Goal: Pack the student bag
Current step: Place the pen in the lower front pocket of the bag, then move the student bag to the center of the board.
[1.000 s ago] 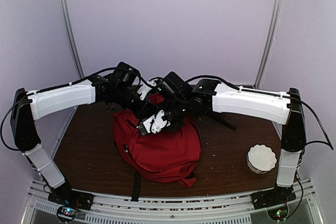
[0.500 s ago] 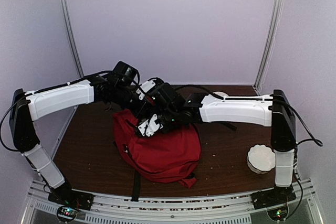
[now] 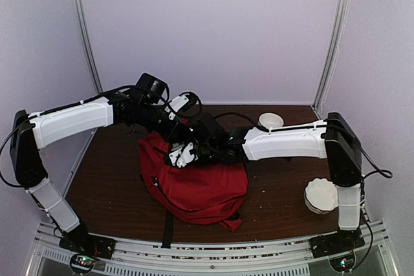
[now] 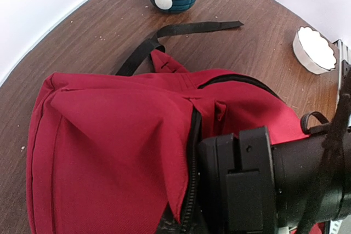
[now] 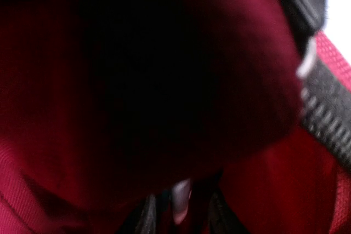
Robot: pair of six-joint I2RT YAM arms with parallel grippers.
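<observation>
My right gripper (image 3: 182, 155) is sunk into the mouth of the red bag (image 3: 204, 189), so its fingertips are hidden from above. My right wrist camera gives dark, blurred red cloth and a smeared zip (image 5: 323, 116), with my parted fingertips at the bottom edge and a pale thing between them. My left gripper (image 3: 171, 128) is shut, in view over the bag. The far bowl (image 3: 270, 120) sits half behind my right arm.
</observation>
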